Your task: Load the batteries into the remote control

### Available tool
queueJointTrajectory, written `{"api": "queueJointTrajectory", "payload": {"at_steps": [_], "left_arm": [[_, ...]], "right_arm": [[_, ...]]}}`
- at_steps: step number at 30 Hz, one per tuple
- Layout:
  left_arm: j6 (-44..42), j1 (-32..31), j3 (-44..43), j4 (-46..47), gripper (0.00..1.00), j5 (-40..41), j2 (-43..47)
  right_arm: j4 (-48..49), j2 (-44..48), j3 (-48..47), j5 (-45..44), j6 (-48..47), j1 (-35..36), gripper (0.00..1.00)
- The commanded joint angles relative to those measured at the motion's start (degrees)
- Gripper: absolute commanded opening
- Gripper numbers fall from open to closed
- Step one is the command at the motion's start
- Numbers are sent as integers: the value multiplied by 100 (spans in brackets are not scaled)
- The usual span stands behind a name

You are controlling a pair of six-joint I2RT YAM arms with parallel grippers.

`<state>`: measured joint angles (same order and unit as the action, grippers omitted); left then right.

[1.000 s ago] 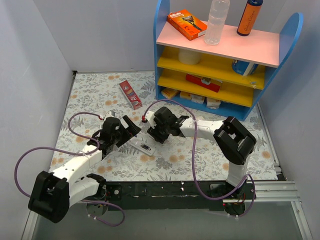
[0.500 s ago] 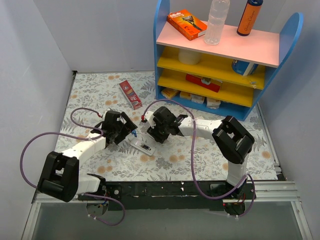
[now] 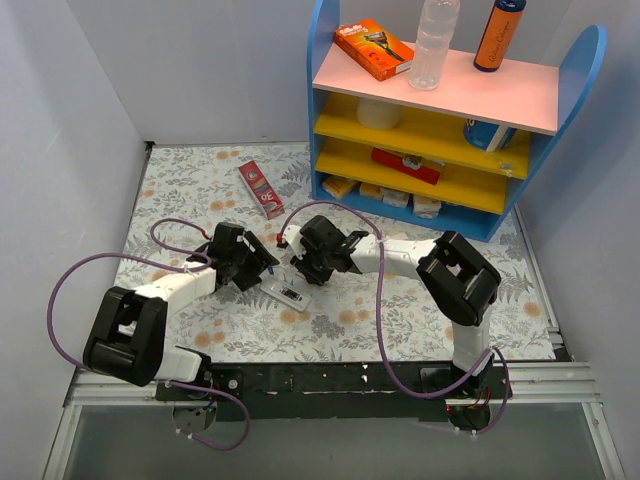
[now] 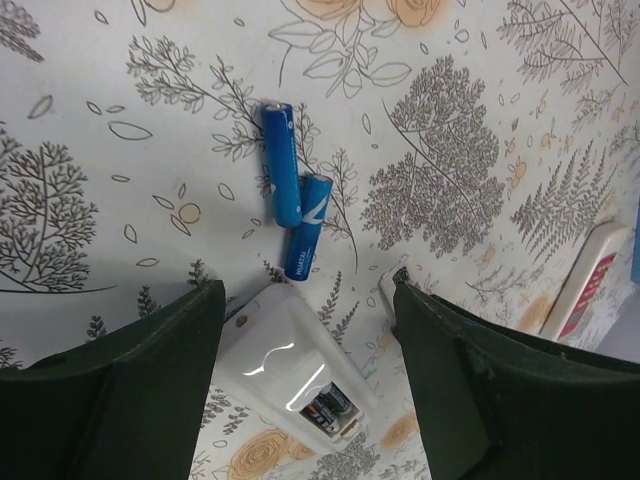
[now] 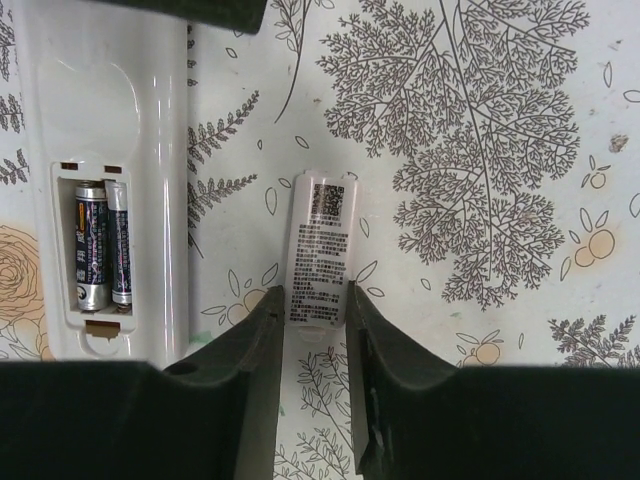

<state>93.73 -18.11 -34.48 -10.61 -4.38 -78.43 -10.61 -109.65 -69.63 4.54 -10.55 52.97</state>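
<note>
Tabletop [image 3: 180, 200] in floral print under everything, blue shelf unit [image 3: 590, 60] at its 1 o'clock corner. Remote control [image 3: 285, 291] lying back-up near the middle, at 7 o'clock from that unit, compartment uncovered. Left tool [image 4: 308, 283] at the remote's 10 o'clock, fingers wide apart, holding nothing. Right tool [image 5: 315, 298] at its 1 o'clock, fingers set close on either side of the loose battery cover [image 5: 318, 240] (label side up, at 3 o'clock from the compartment in the right wrist view). Cannot tell whether truly clamped or only brushing its edges. Two blue cells [image 4: 283, 165] side by side on the print, seemingly touching, at 12 o'clock from the remote in the left wrist view. Batteries [image 5: 98, 245] already seated side by side in the compartment.

Judged step: refitting the cover. Grip square across the long edges, lift flat, line up with the opening, then slide home without nudging the remote. Worth steadying the body with the left tool.
</note>
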Motion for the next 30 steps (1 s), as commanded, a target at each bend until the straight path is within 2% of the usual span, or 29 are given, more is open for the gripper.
{"api": "queueJointTrajectory", "payload": {"at_steps": [1, 9, 19, 26, 30], "left_arm": [[119, 18, 310, -125, 67, -449, 144], [356, 0, 811, -125, 59, -853, 741], [435, -26, 1040, -20, 59, -1109, 979], [453, -26, 1171, 182, 65, -1065, 1005], [462, -26, 1233, 191, 65, -968, 1102]], "right_arm": [[-187, 206, 107, -76, 26, 20, 27], [-257, 742, 300, 39, -62, 29, 10], [-924, 1296, 81, 275, -641, 204, 7], [-1777, 920, -455, 434, -1204, 451, 5], [-1935, 761, -666, 513, -1353, 539, 5]]}}
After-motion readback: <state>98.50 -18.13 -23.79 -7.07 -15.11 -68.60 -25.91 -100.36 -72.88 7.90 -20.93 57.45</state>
